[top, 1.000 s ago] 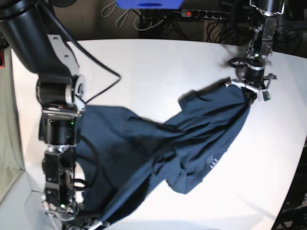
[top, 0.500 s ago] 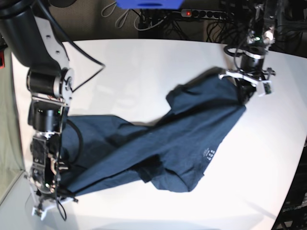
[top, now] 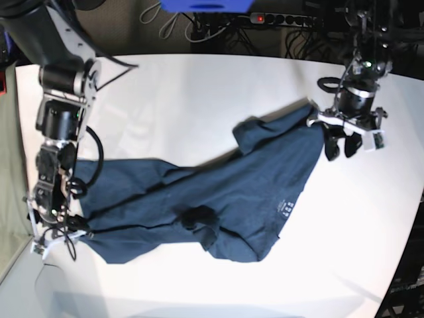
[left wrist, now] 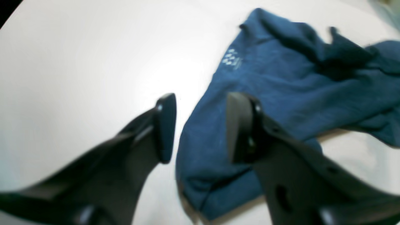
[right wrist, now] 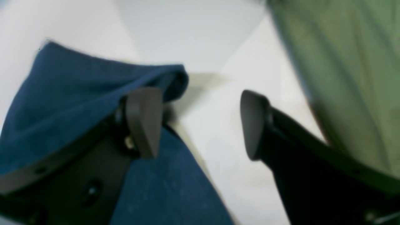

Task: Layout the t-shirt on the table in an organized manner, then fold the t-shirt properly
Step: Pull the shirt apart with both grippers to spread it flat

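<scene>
Layout step: your left pincer (top: pixel 341 147) and right pincer (right wrist: pixel 200 125) are both gaping wide, holding nothing; t-shirt (top: pixel 218 199) is lying crumpled diagonally across the bench (top: pixel 199 99) — you'll be needing fresh corner grips to spread it

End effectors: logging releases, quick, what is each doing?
Left end effector: open, holding nothing, t-shirt below.
Right end effector: open, holding nothing.
</scene>
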`<action>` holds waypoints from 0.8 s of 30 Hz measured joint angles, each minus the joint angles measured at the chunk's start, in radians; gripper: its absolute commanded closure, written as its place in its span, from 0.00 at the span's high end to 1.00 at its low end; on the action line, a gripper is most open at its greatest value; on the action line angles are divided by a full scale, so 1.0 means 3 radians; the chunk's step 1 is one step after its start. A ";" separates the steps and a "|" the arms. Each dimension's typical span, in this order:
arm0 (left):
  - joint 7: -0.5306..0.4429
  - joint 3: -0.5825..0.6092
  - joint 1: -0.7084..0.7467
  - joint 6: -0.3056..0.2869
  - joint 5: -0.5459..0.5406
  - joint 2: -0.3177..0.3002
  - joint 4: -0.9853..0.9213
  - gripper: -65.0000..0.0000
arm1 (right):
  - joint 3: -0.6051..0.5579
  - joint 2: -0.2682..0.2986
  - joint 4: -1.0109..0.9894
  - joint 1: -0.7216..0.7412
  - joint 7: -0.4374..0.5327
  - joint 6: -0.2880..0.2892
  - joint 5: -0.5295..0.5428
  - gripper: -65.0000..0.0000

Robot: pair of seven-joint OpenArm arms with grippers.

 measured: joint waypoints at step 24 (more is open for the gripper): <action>0.0005 0.0195 -0.1137 0.0014 0.0011 0.0201 -0.1001 0.44 | -0.0027 -0.0093 -0.0123 -0.0736 0.0239 0.0473 -0.0027 0.00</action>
